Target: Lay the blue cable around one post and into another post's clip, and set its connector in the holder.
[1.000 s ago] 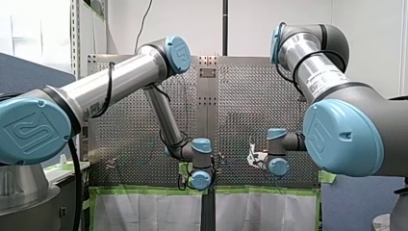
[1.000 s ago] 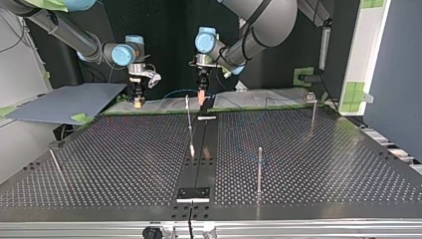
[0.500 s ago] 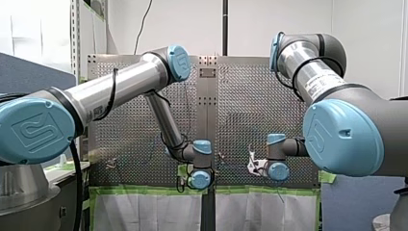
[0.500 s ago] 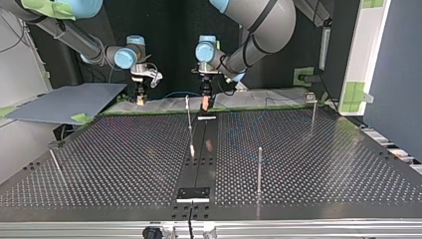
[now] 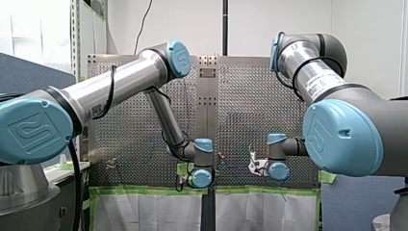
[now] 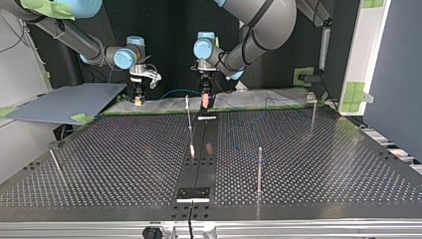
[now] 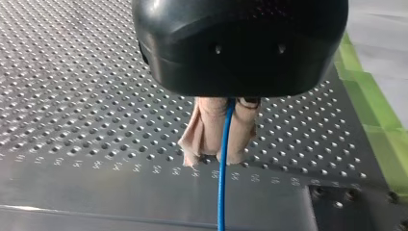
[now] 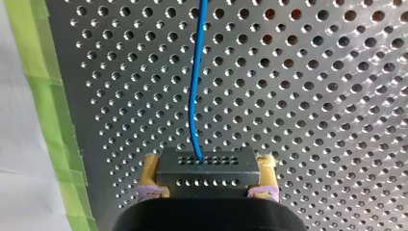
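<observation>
In the left wrist view my left gripper (image 7: 219, 156) has its beige pads shut on the thin blue cable (image 7: 222, 192), which runs on ahead of it over the perforated table. My right gripper (image 8: 208, 190) is shut, its yellow pads clamping the grey connector (image 8: 207, 169); the blue cable (image 8: 195, 96) leaves the connector's face. In the top view my left gripper (image 6: 203, 103) hangs at the table's far edge near the middle. My right gripper (image 6: 137, 101) is to its left, above the taped edge. A blue cable arc (image 6: 175, 92) spans between them.
Thin metal posts stand on the table: one (image 6: 188, 117) close to my left gripper, another (image 6: 259, 167) nearer the camera, one (image 6: 313, 114) at far right and a leaning one (image 6: 54, 162) at left. A black plate (image 6: 194, 193) lies on the centre strip. Green tape (image 8: 53, 120) marks the table's edge.
Both wrists have sunk slightly towards the table's taped edge, and my left gripper has edged to the top view's right. Both grips are unchanged.
</observation>
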You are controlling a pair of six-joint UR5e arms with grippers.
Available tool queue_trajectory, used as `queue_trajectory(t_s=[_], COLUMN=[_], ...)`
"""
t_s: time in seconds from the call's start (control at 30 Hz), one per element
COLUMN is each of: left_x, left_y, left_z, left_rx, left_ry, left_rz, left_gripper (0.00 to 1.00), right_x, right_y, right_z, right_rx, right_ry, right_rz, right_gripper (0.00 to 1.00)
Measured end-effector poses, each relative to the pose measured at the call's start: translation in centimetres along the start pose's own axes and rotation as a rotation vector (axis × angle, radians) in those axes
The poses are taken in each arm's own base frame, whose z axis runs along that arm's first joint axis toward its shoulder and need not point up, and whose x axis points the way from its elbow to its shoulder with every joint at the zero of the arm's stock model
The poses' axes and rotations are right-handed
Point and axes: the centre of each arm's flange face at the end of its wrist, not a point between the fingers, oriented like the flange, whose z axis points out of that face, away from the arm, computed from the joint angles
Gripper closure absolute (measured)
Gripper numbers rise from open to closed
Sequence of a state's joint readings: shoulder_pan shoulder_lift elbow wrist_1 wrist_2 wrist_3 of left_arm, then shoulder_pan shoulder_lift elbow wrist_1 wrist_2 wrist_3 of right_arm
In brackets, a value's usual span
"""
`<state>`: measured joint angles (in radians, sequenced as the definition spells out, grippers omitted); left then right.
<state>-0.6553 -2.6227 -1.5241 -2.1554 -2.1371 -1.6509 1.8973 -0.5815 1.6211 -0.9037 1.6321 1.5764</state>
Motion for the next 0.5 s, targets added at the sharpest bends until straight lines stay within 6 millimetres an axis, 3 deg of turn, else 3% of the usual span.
queue_trajectory(t_s=[0.17, 0.5], left_x=[-1.3, -1.6], left_y=[-0.5, -0.3], left_z=[0.3, 0.9], left_rx=[0.015, 0.032], left_ry=[-0.016, -0.017], left_rz=[-0.016, -0.044], left_gripper=[0.93, 0.93], right_x=[0.4, 1.1], right_y=[-0.1, -0.3], right_z=[0.4, 1.2], right_rx=[0.012, 0.020], right_ry=[0.016, 0.026], right_rz=[0.010, 0.021], right_gripper=[1.00, 1.00])
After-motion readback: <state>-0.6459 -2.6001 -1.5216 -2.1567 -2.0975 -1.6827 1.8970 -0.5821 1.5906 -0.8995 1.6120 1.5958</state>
